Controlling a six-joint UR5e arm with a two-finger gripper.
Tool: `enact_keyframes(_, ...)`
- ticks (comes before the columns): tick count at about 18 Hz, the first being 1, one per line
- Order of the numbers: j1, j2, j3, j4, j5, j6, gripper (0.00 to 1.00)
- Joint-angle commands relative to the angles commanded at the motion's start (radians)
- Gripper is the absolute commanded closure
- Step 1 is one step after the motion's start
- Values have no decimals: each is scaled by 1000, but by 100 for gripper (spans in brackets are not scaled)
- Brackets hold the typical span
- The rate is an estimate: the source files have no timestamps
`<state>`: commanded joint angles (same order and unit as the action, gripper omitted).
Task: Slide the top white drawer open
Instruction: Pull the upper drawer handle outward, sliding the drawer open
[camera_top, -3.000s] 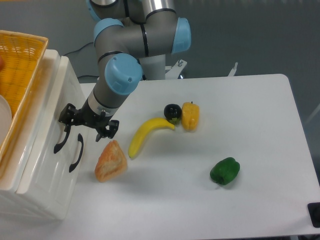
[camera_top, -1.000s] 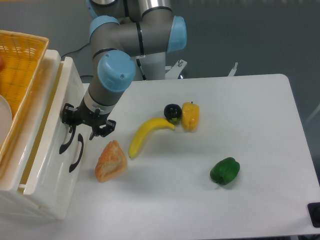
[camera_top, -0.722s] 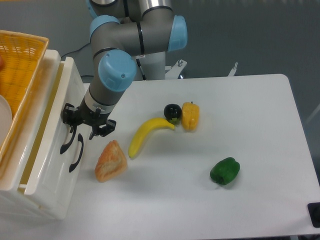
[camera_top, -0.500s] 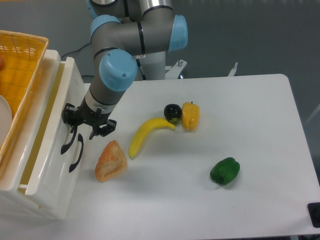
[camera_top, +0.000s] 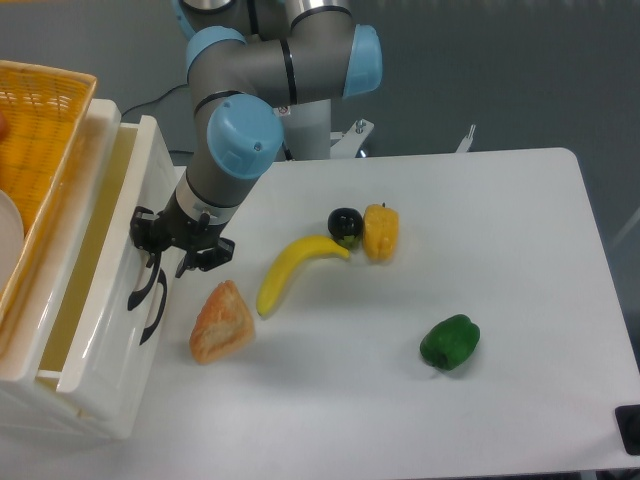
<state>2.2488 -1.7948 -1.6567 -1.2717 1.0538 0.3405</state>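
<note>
A white table (camera_top: 520, 250) is carrying everything here. A white drawer cabinet (camera_top: 95, 400) is standing along its left edge. Just beside the cabinet, toward the front left, a piece of bread (camera_top: 221, 322) is lying. A banana (camera_top: 293, 268) is resting near the middle, its upper tip reaching a dark round fruit (camera_top: 345, 224), which is touching a yellow bell pepper (camera_top: 380, 231) on its right. A green bell pepper (camera_top: 450, 342) is sitting well apart, toward the front right. The robot's base (camera_top: 310, 135) is standing at the back edge.
</note>
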Motion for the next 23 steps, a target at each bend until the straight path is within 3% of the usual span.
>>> enact_keyframes(9,8,8,-2,-3,-17,0,75)
enact_keyframes(23,21,15,-3,-3,-23,0,79)
